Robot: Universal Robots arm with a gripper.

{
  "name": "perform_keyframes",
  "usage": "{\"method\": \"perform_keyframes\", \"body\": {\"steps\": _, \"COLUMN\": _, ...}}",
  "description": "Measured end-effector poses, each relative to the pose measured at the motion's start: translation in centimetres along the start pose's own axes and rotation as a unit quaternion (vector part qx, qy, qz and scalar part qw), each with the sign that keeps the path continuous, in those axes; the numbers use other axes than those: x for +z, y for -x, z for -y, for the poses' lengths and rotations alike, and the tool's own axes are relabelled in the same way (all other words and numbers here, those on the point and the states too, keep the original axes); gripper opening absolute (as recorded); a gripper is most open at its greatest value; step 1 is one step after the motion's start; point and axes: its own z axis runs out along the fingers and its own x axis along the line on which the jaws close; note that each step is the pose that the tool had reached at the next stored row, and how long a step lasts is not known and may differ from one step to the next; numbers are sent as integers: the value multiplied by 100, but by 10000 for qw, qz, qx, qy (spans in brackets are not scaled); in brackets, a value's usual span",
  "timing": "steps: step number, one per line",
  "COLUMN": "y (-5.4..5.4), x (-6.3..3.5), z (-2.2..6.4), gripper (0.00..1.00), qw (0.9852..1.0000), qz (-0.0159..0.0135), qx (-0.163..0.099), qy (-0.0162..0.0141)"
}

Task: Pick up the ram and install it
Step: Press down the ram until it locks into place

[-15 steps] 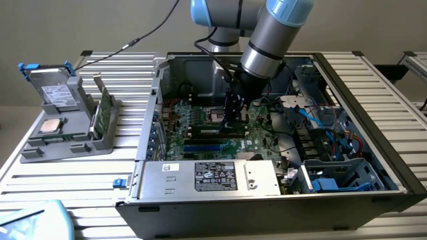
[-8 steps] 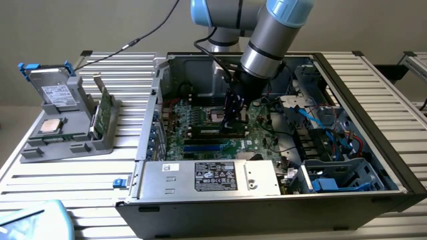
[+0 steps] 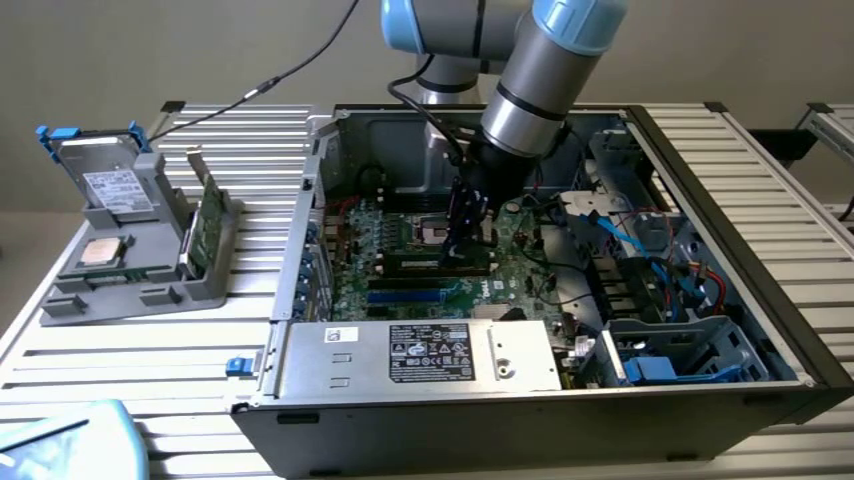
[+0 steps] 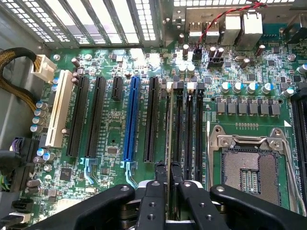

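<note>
Ram (image 4: pixel 170 129) pinched edge-on between nearly closed end effector (image 4: pixel 168 175) fingers, over black motherboard slots (image 4: pixel 187 129); slatted metal surface (image 3: pixel 160 350), plain beige wall.

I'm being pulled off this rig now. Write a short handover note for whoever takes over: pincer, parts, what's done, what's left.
Pincer: down inside the open computer case, over the motherboard, fingers closed on the ram.
Ram: held edge-on, lined up along the black memory slots beside the empty processor socket.
Rack outside the case holds an expansion card, the processor and a drive.
Done: ram picked up and brought to the slots.
Left: whether it is fully seated cannot be told; release.
</note>
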Motion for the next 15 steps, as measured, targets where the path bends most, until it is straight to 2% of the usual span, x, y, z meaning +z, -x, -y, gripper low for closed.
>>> {"method": "perform_keyframes", "body": {"steps": 1, "y": 0, "x": 0, "z": 0, "gripper": 28, "qw": 10000, "qz": 0, "qx": 0, "qy": 0}}
{"method": "perform_keyframes", "body": {"steps": 2, "y": 0, "x": 0, "z": 0, "gripper": 28, "qw": 10000, "qz": 0, "qx": 0, "qy": 0}}
{"method": "perform_keyframes", "body": {"steps": 3, "y": 0, "x": 0, "z": 0, "gripper": 34, "qw": 10000, "qz": -1, "qx": 0, "qy": 0}}
{"method": "perform_keyframes", "body": {"steps": 6, "y": 0, "x": -1, "z": -1, "gripper": 40, "qw": 10000, "qz": -1, "qx": 1, "qy": 0}}
{"method": "perform_keyframes", "body": {"steps": 7, "y": -1, "x": -10, "z": -4, "gripper": 46, "qw": 10000, "qz": -3, "qx": 0, "qy": 1}}
{"method": "perform_keyframes", "body": {"steps": 12, "y": -15, "x": -132, "z": -87, "gripper": 46, "qw": 10000, "qz": -1, "qx": 2, "qy": -9}}
{"method": "perform_keyframes", "body": {"steps": 13, "y": -17, "x": -155, "z": -109, "gripper": 46, "qw": 10000, "qz": -1, "qx": 2, "qy": -15}}
{"method": "perform_keyframes", "body": {"steps": 14, "y": -19, "x": -166, "z": -126, "gripper": 46, "qw": 10000, "qz": -2, "qx": 5, "qy": -35}}
{"method": "perform_keyframes", "body": {"steps": 15, "y": -19, "x": -171, "z": -136, "gripper": 46, "qw": 10000, "qz": -3, "qx": 11, "qy": -80}}
